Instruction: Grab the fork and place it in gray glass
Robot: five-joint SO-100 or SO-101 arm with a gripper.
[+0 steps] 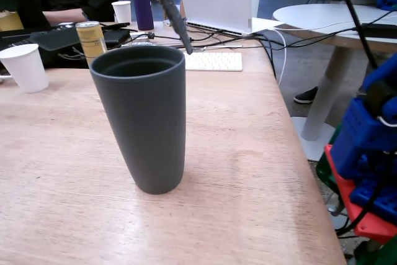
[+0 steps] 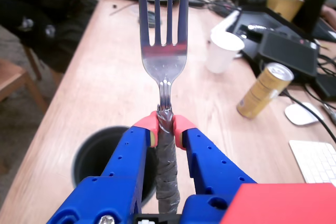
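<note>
In the wrist view my blue gripper (image 2: 165,127) with red fingertips is shut on the fork (image 2: 164,56), at the neck where the gray-wrapped handle starts. The silvery tines point away from the camera over the table. The gray glass (image 2: 97,156) shows its dark open mouth below and left of the jaws. In the fixed view the gray glass (image 1: 144,116) stands upright mid-table. The fork (image 1: 170,10) slants down from the top edge as a thin gray rod, its lower end near the far right of the rim. The gripper itself is out of the fixed view.
A white paper cup (image 1: 25,66), a yellow drink can (image 1: 91,40), a purple bottle (image 1: 142,1), a white keyboard (image 1: 214,61) and black cables lie at the table's back. The arm's blue and red base (image 1: 366,166) stands at the right, past the table edge.
</note>
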